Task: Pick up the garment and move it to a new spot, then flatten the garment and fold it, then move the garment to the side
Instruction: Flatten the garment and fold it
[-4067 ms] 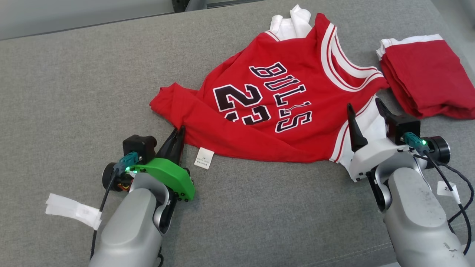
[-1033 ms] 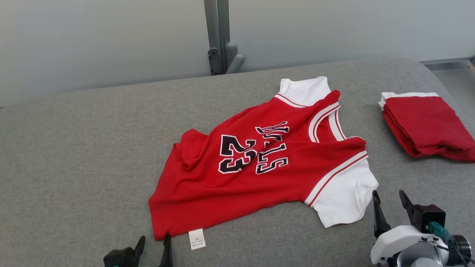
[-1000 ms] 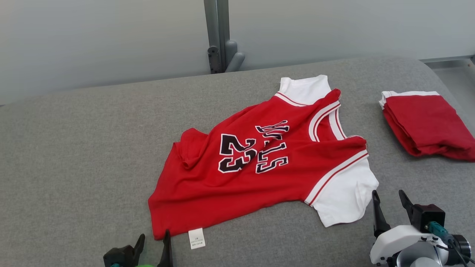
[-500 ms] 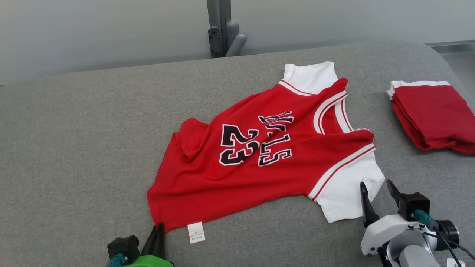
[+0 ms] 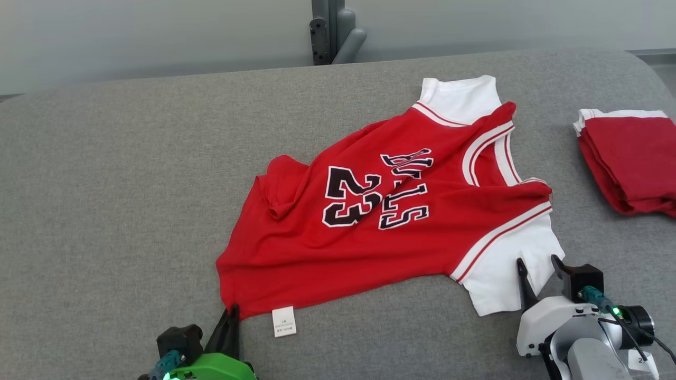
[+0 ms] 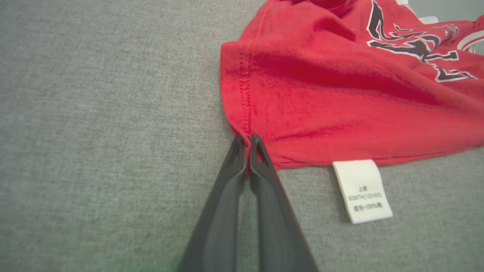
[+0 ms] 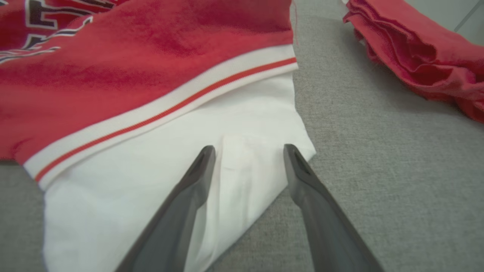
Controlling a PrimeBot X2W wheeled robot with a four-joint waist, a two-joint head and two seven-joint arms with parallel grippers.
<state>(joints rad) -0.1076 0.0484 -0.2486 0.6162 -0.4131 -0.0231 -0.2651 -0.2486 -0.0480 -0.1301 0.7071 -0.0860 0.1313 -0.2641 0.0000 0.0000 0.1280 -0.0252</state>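
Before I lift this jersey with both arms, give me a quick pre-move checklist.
1. Left gripper shut on the jersey hem corner: ok.
2. Right gripper closed on the white sleeve: not ok, jaws open astride its edge.
3. Care label outside the left grip: ok.
4. Folded red garment lying apart from the jersey: ok.
5. Both hem layers pinched on the left: cannot tell.

A folded red cloth lies on the grey fabric surface, a grey post behind the jersey.
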